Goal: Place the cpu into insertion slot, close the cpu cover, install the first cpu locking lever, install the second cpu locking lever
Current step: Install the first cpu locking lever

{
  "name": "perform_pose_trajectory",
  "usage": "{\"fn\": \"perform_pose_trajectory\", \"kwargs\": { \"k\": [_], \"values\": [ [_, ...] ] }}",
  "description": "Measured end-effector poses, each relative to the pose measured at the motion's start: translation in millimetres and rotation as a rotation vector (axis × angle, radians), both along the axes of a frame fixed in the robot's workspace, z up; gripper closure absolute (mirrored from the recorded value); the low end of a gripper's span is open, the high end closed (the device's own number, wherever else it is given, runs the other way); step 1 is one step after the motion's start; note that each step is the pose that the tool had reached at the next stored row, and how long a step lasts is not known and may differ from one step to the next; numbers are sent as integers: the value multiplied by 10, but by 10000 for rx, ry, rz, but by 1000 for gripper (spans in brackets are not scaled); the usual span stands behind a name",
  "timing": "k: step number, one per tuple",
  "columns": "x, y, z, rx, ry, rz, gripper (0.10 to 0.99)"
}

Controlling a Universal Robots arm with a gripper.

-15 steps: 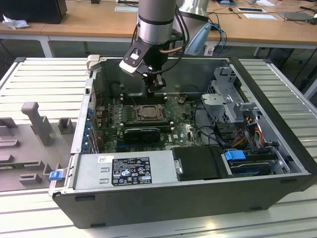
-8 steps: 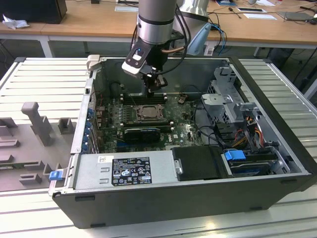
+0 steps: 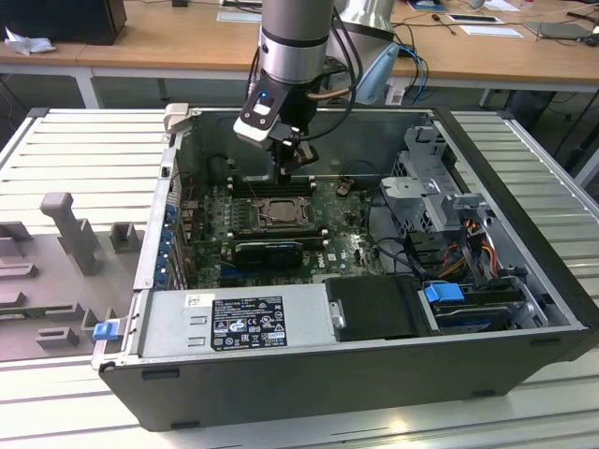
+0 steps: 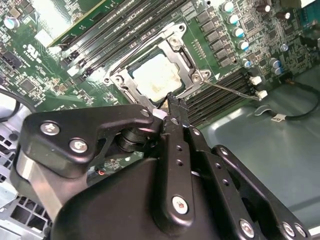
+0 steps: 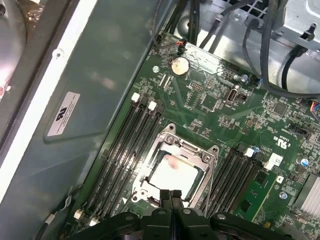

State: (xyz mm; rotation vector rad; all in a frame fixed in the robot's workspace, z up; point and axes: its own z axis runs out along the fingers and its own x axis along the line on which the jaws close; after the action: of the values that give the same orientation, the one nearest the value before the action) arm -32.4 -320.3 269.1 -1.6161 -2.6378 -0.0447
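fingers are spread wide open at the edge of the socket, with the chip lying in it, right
Not quite: the fingers are shut, tips pressed together, as the first wrist view shows. They are at the edge of the socket, and the chip lies in it.

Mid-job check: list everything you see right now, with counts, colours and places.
computer case: one, dark grey, open on the slatted table
motherboard: one, green, inside the case
insertion slot: one, dark frame, on the motherboard
cpu: one, pale silvery, in the slot
cpu cover: one, grey metal, down around the cpu
memory slots: several, black, flanking the slot
arm: one, silver, above the case
tool: one, black, shut, tips at the cover's edge
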Motion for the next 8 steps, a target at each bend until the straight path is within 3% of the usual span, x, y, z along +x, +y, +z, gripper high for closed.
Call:
{"fn": "perform_pose_trajectory", "kwargs": {
  "k": [8],
  "values": [
    [0,0,0,0,0,684,980]
  ]
}}
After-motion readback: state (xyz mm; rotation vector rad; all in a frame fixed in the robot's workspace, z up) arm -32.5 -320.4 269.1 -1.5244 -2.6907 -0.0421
